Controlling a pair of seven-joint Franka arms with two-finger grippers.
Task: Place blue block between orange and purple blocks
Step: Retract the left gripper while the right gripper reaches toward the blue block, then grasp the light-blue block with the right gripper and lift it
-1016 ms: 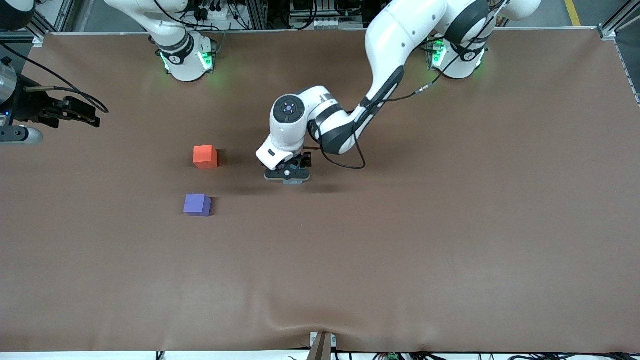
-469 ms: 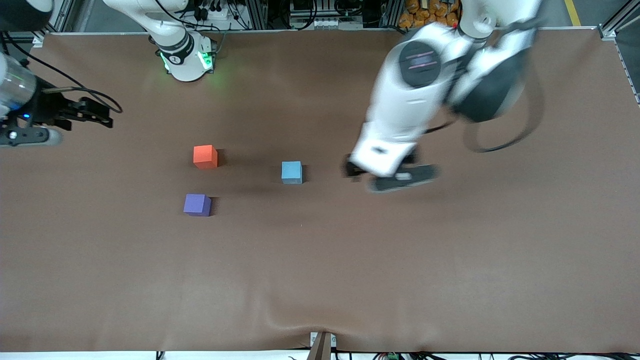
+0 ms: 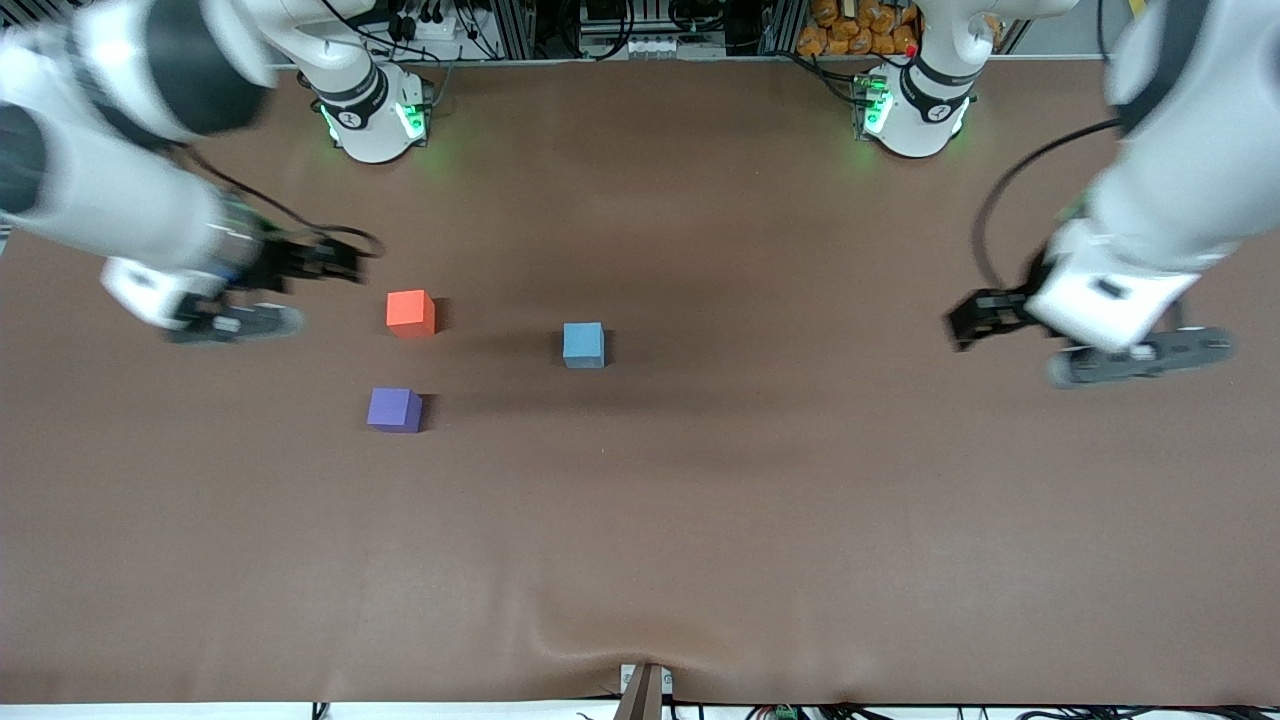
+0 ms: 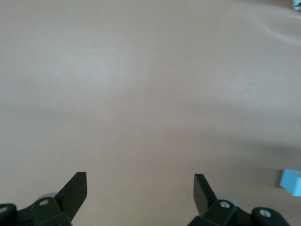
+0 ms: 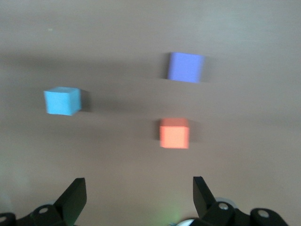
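You see the blue block (image 3: 583, 344) resting alone on the brown worktop (image 3: 700, 520), with nothing gripping it. Take this block as your landmark. The orange block (image 3: 410, 312) sits well apart from it toward the right arm's end of the worktop and slightly farther from the front camera. The purple block (image 3: 394, 409) sits toward that same end, nearer to the front camera than the blue block. A bare strip of worktop separates the orange and purple blocks, and the blue block lies outside it.

The right gripper (image 5: 136, 200) hangs over the worktop past the orange block as seen from the blue block, its fingers (image 5: 74, 195) spread apart and holding nothing. The left gripper (image 4: 140, 197) hangs over the left arm's end of the worktop, well apart from the blue block, fingers (image 4: 75, 187) likewise spread and empty.
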